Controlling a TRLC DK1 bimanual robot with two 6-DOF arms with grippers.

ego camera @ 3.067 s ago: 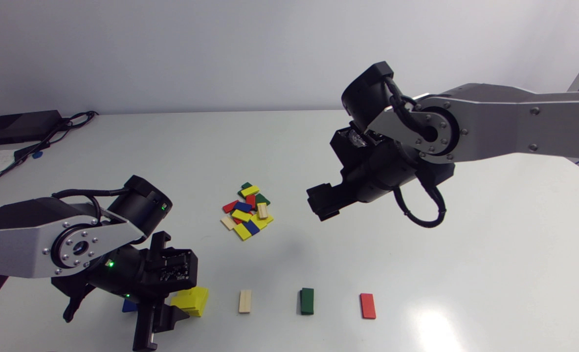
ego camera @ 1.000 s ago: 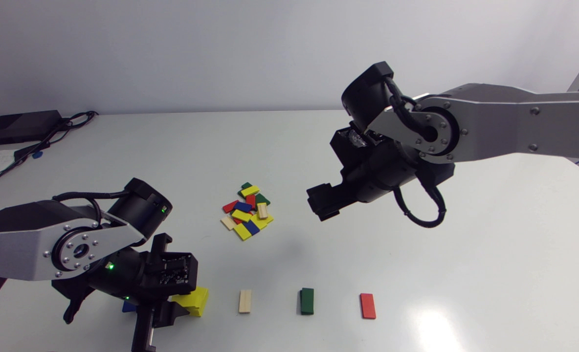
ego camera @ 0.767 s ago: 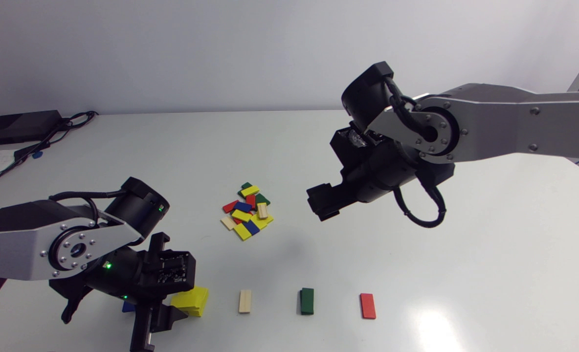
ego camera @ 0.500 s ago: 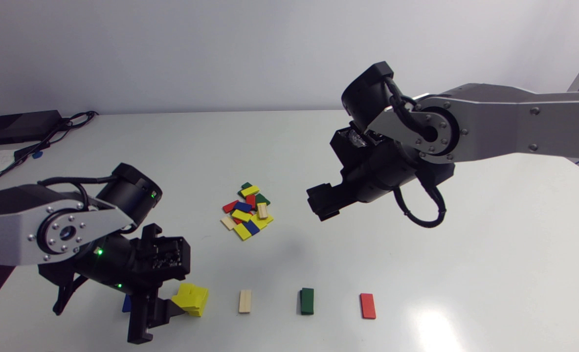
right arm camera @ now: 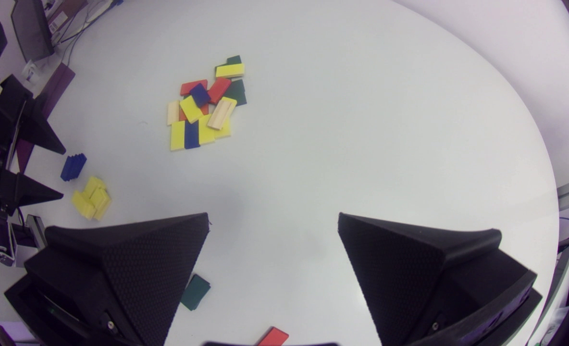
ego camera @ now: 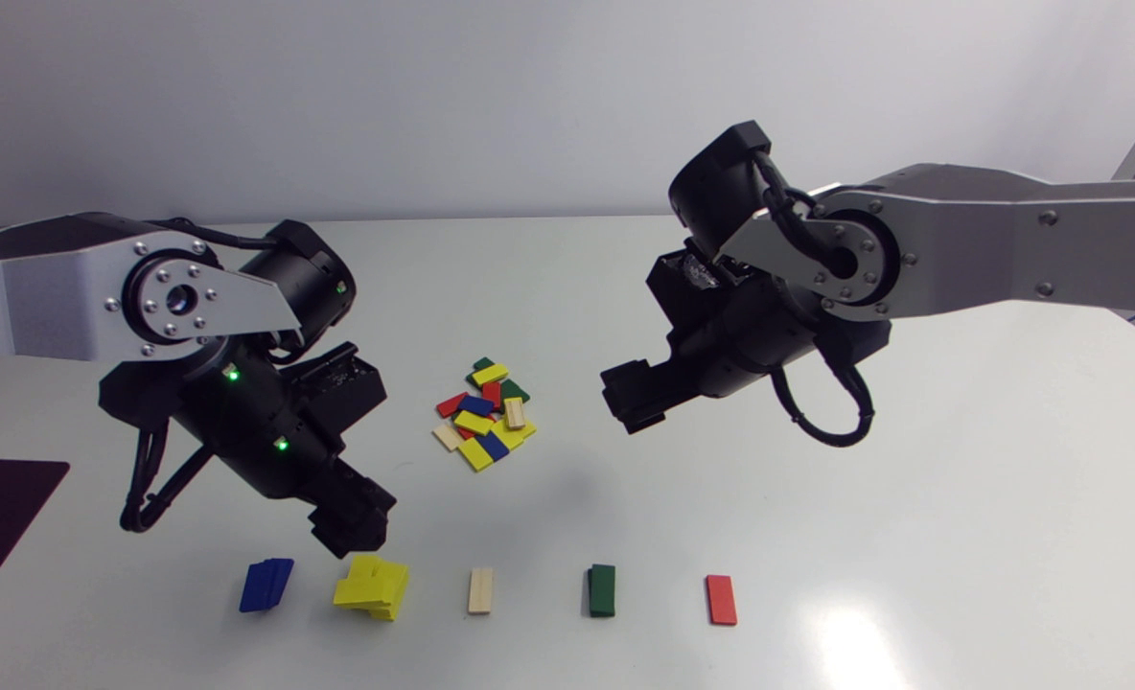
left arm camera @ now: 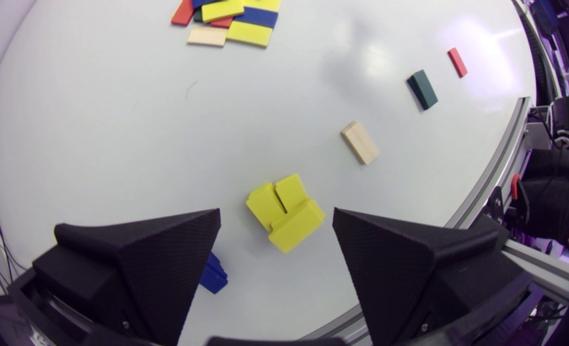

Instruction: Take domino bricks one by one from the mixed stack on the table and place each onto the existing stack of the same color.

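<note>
The mixed pile (ego camera: 484,414) of yellow, blue, red, green and beige bricks lies mid-table, with neither arm touching it. Nearer the front edge runs the sorted row: blue stack (ego camera: 266,585), yellow stack (ego camera: 372,586), beige brick (ego camera: 480,590), green stack (ego camera: 602,589) and red brick (ego camera: 721,599), each apart from its neighbour. The left gripper (ego camera: 350,522) hangs just above the yellow stack. From overhead its fingers are hard to make out, but the left wrist view shows them spread wide and holding nothing. It also shows the yellow bricks skewed, one lying crosswise, while a finger hides most of the blue stack. The right gripper (ego camera: 633,401) hovers to the right of the pile, and its own camera shows its fingers well apart and empty.
</note>
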